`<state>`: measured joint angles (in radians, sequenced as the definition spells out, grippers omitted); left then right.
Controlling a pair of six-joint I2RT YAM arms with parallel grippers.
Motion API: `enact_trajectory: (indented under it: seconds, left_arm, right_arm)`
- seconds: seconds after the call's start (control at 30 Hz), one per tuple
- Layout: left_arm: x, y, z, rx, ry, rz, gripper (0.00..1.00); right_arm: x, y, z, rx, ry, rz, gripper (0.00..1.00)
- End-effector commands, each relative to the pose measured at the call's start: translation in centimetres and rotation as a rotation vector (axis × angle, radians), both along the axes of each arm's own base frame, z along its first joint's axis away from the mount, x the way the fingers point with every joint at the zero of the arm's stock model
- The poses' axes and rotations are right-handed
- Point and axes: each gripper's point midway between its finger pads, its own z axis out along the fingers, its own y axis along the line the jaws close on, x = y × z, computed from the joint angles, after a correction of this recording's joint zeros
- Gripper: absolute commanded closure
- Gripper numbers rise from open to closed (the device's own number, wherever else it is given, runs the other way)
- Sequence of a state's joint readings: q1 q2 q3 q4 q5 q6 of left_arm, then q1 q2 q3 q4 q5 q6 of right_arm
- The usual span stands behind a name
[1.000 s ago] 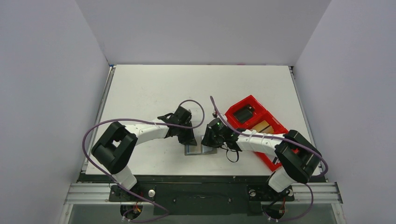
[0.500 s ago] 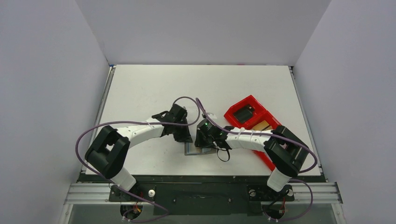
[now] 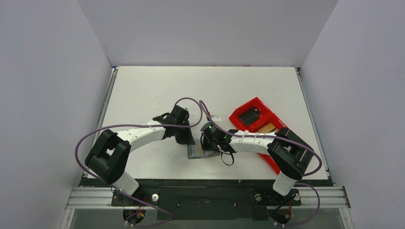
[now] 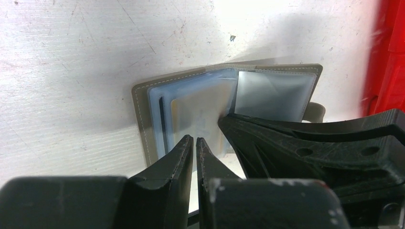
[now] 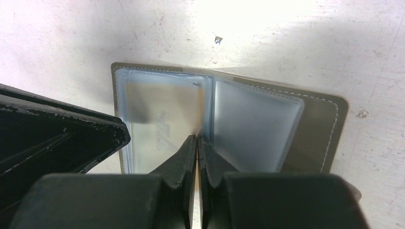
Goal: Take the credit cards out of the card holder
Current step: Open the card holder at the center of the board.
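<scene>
The card holder (image 3: 197, 153) lies open on the table between the two arms, taupe outside (image 5: 321, 129) with blue-grey clear pockets. A tan credit card (image 5: 160, 112) shows inside the left pocket (image 4: 193, 109); the other pocket (image 5: 253, 125) looks empty. My right gripper (image 5: 197, 138) is shut, its tips at the centre fold on the card pocket's inner edge; whether they pinch the card is not visible. My left gripper (image 4: 195, 140) is shut with a hairline gap, its tips over the near edge of the card pocket. The right gripper's fingers (image 4: 305, 143) sit just beside it.
A long red tray (image 3: 244, 108) stands at the right, holding a black block (image 3: 249, 116) and a tan card (image 3: 269, 128). The right arm stretches across the tray's near end. White walls enclose the table on three sides.
The right gripper's jaws have closed at the holder's fold. Both wrists have shifted slightly left over the holder.
</scene>
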<state>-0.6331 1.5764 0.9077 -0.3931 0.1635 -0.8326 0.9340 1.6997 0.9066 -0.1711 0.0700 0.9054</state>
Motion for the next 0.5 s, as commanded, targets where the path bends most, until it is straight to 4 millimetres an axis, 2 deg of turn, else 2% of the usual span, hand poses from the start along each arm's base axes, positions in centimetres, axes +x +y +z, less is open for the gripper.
enact_trajectory:
  seconds: [0.0, 0.47]
  left_arm:
    - [0.3, 0.0, 0.4, -0.002, -0.020, -0.013, 0.94]
    - [0.0, 0.8, -0.2, 0.033, -0.014, -0.005, 0.94]
  right_arm:
    - [-0.7, -1.8, -2.0, -0.023, 0.035, -0.019, 1.00]
    - [-1.4, -2.9, -4.0, -0.017, 0.075, -0.039, 1.00]
